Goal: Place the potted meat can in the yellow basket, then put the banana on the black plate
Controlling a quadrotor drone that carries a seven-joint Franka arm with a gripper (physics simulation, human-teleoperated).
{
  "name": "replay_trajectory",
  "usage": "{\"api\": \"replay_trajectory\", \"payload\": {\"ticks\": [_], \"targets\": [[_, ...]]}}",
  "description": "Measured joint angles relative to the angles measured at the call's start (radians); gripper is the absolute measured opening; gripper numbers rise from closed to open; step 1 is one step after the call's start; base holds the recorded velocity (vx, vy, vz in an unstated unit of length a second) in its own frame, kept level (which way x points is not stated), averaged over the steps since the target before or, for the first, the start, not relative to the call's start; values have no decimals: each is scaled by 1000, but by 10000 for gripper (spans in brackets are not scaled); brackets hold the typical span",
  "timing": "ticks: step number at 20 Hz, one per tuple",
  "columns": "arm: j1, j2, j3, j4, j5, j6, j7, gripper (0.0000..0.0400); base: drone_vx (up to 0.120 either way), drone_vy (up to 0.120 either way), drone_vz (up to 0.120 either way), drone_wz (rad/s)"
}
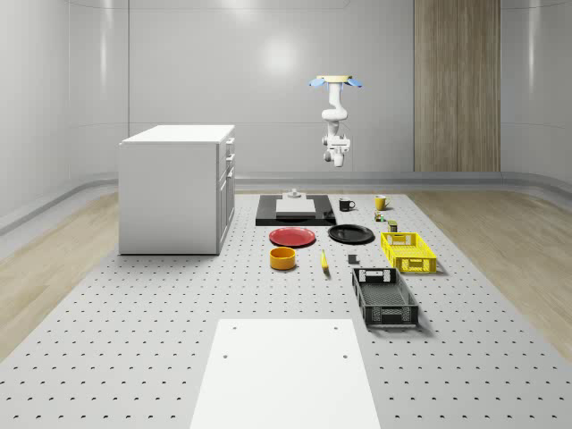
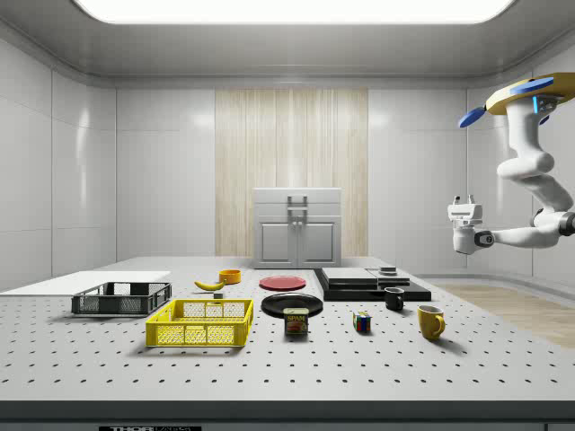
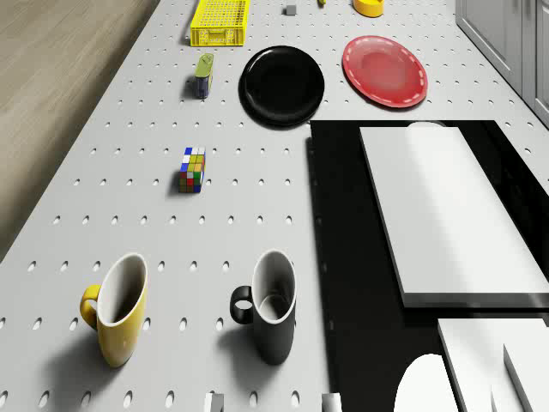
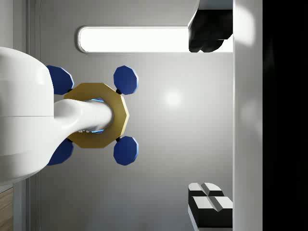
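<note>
The potted meat can (image 1: 391, 225) (image 2: 296, 321) (image 3: 203, 75) stands on the table just beyond the yellow basket (image 1: 408, 251) (image 2: 199, 323) (image 3: 220, 21), which holds nothing. The banana (image 1: 324, 261) (image 2: 209, 285) lies by the orange bowl (image 1: 282, 258). The black plate (image 1: 350, 234) (image 2: 292, 304) (image 3: 281, 84) is bare. The drone (image 1: 335, 82) (image 2: 526, 94) (image 4: 96, 115) hovers high above the table's far end. My gripper (image 1: 336, 138) (image 2: 464, 199) (image 4: 209, 115) hangs below it, turned upward, open and holding nothing, far from the can.
A red plate (image 1: 292, 237) sits beside the black plate. A Rubik's cube (image 3: 193, 169), a yellow mug (image 3: 116, 307) and a black mug (image 3: 270, 305) stand under the drone. A black slab (image 1: 268, 214) with a white block, a dark basket (image 1: 384, 298) and a white cabinet (image 1: 177, 188) are also here.
</note>
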Motion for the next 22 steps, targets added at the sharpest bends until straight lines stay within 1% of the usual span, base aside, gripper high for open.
{"api": "replay_trajectory", "payload": {"ticks": [3,6,8,11,16,22], "targets": [[-2,7,1,63,1,-53,-1,400,0,0,0,0],[-3,25,1,128,1,-98,-2,400,0,0,0,0],[-3,40,2,170,1,-124,-2,400,0,120,0,0],[-4,59,2,223,2,-155,-2,400,107,120,0,0],[-5,79,3,274,2,-183,-3,400,120,120,0,0],[-6,85,4,295,2,-192,-3,400,120,120,0,0]]}}
